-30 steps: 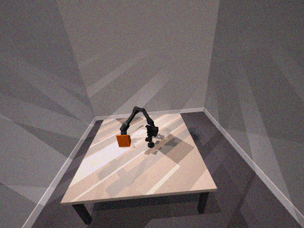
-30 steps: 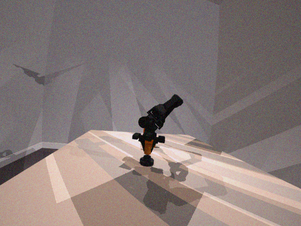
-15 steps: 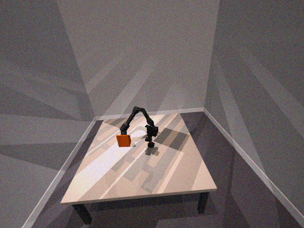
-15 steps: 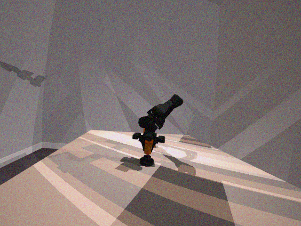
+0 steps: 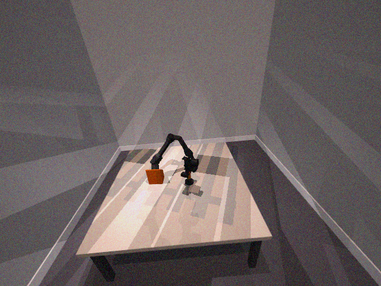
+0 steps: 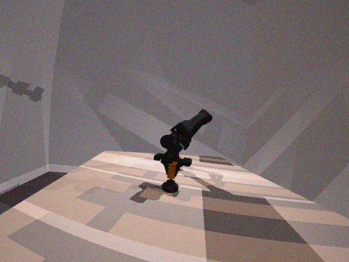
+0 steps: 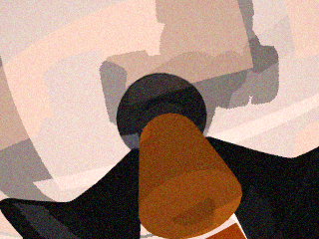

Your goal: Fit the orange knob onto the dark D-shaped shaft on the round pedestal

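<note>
With the black two-fingered gripper (image 5: 189,175) (image 6: 171,170) (image 7: 171,149) pinching the tapered orange knob (image 5: 189,176) (image 6: 171,170) (image 7: 181,169), alignment seems underway; gentle turning should precede pushing.

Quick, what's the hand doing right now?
Hand: closed on the knob, holding it over the pedestal.

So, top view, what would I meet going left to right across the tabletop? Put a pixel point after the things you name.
Orange block (image 5: 155,176), then the round pedestal (image 5: 189,182) (image 6: 169,186) (image 7: 131,107). The gripper and orange knob overlap the pedestal's span, so I leave them out.
</note>
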